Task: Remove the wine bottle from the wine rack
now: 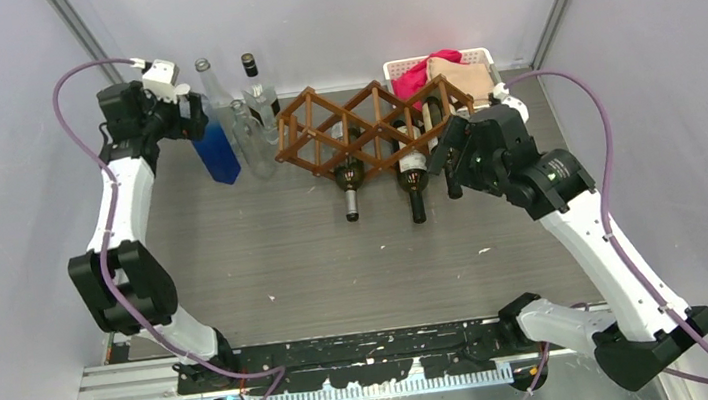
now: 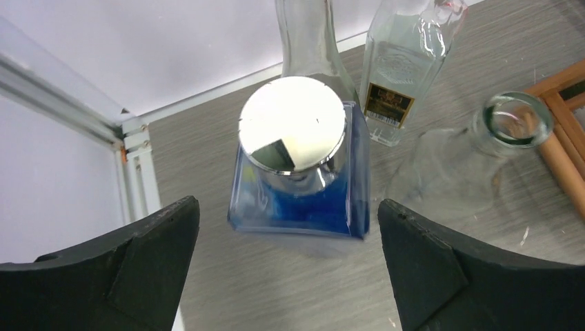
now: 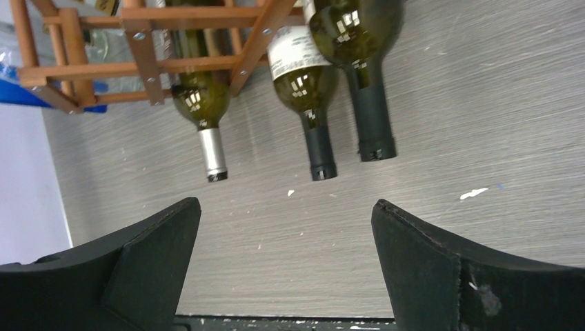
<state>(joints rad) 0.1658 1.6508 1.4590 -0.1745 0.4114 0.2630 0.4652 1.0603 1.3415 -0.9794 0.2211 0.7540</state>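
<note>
The overhead view alone shows the whole layout: the wine rack [image 1: 371,122] stands across the far middle of the table [image 1: 316,255], with a white basket [image 1: 397,62] just behind its right end holding a pink cloth [image 1: 421,74] and a tan cloth [image 1: 464,77]. To the left of the rack stands a group of upright bottles. The right wrist view shows the rack's load clearly. Three dark green bottles lie in its lower cells with their necks pointing out toward the arms: a silver-necked wine bottle [image 3: 207,117] on the left, a labelled wine bottle [image 3: 307,83] in the middle and a black-necked wine bottle [image 3: 362,62] on the right. All three are on the rack. The right gripper [image 3: 286,214] hangs near those necks with its jaws spread wide, holding and touching nothing. The left wrist view looks down on a blue bottle [image 2: 303,207] with a shiny silver cap [image 2: 293,124], which stands upright on the table. A clear labelled bottle [image 2: 400,76], a tall clear bottle [image 2: 307,34] and an open-mouthed clear bottle [image 2: 514,121] stand close around it. The left gripper [image 2: 286,227] is above the blue bottle with its jaws spread wide to either side, apart from the glass and gripping nothing.
</note>
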